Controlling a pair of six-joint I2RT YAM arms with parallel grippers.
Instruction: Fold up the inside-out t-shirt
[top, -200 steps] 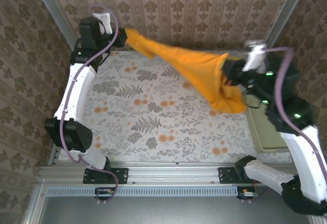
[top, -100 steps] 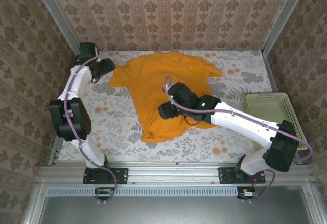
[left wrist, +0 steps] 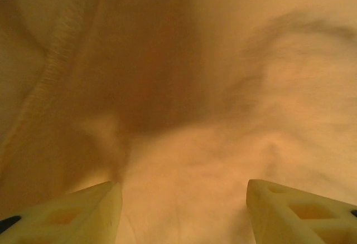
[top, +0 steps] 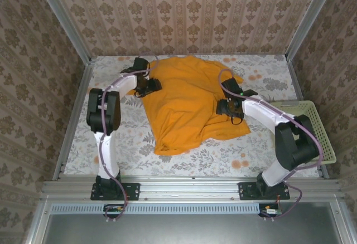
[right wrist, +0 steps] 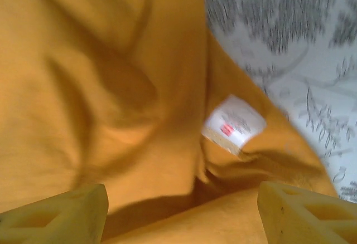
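Our left gripper and right gripper stood wide, holding nothing. We saw the t-shirt spread on the surface.

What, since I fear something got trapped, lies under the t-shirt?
The t-shirt lies on the floral table cover, which is visible all around it; anything beneath the fabric is hidden.

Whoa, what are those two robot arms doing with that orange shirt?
They are working on folding a mustard-orange cotton t-shirt, which lies spread out and a bit wrinkled on the flower-patterned table. The left claw is over the shirt's far left side, the right claw over its right edge. Both claws are open, gripping nothing. A white sewn-in label shows. No fold is made yet.
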